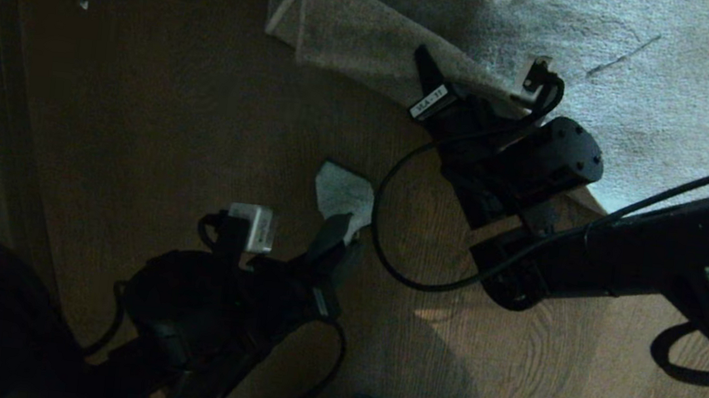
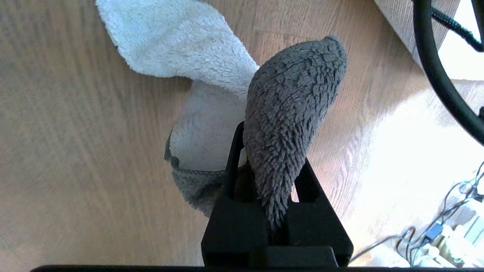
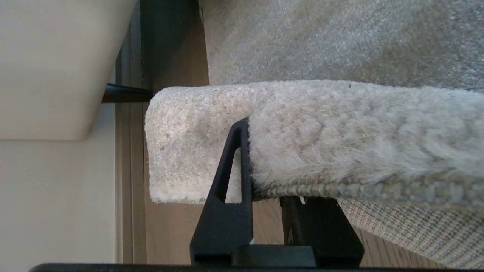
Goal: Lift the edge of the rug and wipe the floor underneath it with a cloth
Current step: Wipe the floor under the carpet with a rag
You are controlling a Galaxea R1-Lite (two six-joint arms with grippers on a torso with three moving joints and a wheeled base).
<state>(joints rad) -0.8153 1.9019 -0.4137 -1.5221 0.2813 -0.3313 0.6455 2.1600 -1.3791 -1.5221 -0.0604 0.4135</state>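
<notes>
My right gripper (image 1: 430, 78) is shut on the rug edge (image 1: 358, 34), holding it lifted and folded back over the pale plush rug (image 1: 637, 77). From the right wrist, one finger lies on the pile and the other under the woven border (image 3: 340, 189), with the gripper (image 3: 272, 162) clamped across it. My left gripper (image 1: 339, 227) is lower and nearer, shut on the cloth (image 1: 343, 191) over the brown wood floor (image 1: 171, 127). From the left wrist, the grey terry cloth (image 2: 295, 94) bulges out between the closed fingers of the gripper (image 2: 270, 147) and drapes onto the floor (image 2: 75, 151).
A wall and dark baseboard (image 1: 0, 122) run down the left side. A black cable loop (image 1: 383, 241) hangs between the two arms. A small white speck (image 1: 83, 3) lies on the floor. Loose wires (image 2: 453, 226) lie off to one side in the left wrist view.
</notes>
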